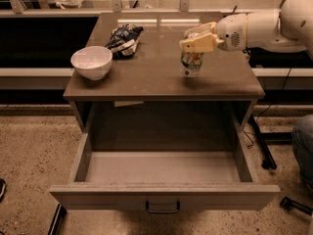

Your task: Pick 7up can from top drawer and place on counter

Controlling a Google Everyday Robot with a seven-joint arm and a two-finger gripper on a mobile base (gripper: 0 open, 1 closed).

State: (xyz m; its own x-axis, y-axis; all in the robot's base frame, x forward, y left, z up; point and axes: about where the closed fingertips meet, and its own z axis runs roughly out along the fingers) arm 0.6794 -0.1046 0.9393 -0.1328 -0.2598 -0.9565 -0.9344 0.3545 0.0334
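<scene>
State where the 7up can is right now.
In the camera view, the 7up can is held upright just above the right half of the counter, right of the snack bag, with the gripper at its top.

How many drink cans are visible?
1. The 7up can is held just above the counter, right of centre, with the end effector at its top. The open top drawer shows none.

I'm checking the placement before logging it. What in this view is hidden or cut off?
Camera view:
- 7up can top: hidden by the gripper over it.
- top drawer, near inside strip: hidden by its front panel.
- The arm: cut off at the right edge.
</scene>
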